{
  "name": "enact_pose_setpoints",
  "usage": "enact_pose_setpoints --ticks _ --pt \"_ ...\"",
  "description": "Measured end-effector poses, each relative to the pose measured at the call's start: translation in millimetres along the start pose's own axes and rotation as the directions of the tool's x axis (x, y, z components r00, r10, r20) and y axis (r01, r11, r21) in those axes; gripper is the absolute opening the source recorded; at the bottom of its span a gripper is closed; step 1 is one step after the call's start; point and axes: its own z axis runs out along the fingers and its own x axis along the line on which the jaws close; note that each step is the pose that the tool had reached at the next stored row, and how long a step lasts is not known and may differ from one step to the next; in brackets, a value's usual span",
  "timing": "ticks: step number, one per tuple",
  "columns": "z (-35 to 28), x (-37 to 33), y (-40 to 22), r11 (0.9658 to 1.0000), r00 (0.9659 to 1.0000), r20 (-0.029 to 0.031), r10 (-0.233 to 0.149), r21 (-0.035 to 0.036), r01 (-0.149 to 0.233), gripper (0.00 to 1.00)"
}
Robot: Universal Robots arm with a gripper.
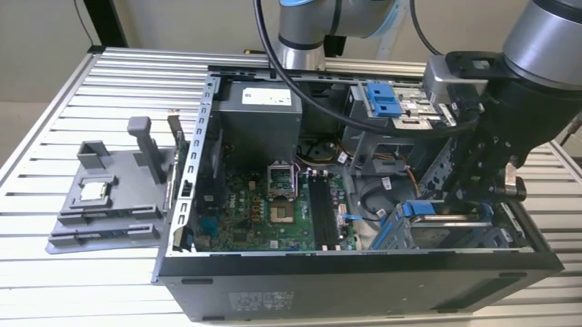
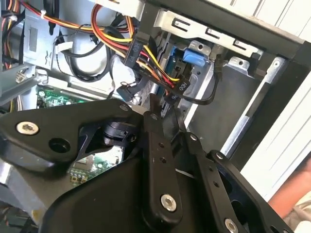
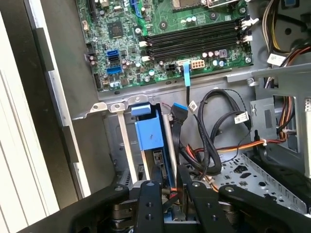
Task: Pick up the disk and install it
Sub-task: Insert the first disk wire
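Blue-framed disk (image 3: 148, 133) stands edge-on in sheet-metal cage (image 3: 104, 107), pinched between narrow black jaws.

the exterior view looks steeply down into the open computer case (image 1: 364, 279) from mid distance. both wrist views peer closely past the gripper (image 3: 169, 180) at one drive cage (image 3: 121, 106), from different sides.
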Motion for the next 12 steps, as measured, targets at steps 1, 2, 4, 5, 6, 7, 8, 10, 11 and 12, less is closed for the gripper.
enact_pose_setpoints --ticks 1,2,4,5,6,7,8,10,11,12 --pt "0.0 0.0 0.0 1.0 1.0 -0.0001 0.004 -0.0001 -0.004 0.0" --pt "0.0 0.0 0.0 1.0 1.0 -0.0002 0.004 -0.0001 -0.004 0.0" --pt "0.1 0.0 0.0 1.0 1.0 -0.0002 0.005 -0.0001 -0.005 0.0" --pt "0.0 0.0 0.0 1.0 1.0 -0.0002 0.005 -0.0001 -0.005 1.0" --pt "0.1 0.0 0.0 1.0 1.0 -0.0002 0.005 -0.0001 -0.005 1.0" --pt "0.0 0.0 0.0 1.0 1.0 -0.0002 0.005 -0.0001 -0.005 1.0" --pt "0.1 0.0 0.0 1.0 1.0 -0.0002 0.005 -0.0001 -0.005 1.0" --pt "-0.1 -0.1 0.0 1.0 1.0 0.002 0.006 -0.0007 -0.006 1.0" --pt "-0.1 0.0 0.0 1.0 1.0 0.0057 0.007 -0.0015 -0.007 1.0" --pt "-0.1 0.2 0.0 1.0 0.9999 0.0082 0.01 -0.0022 -0.01 1.0"
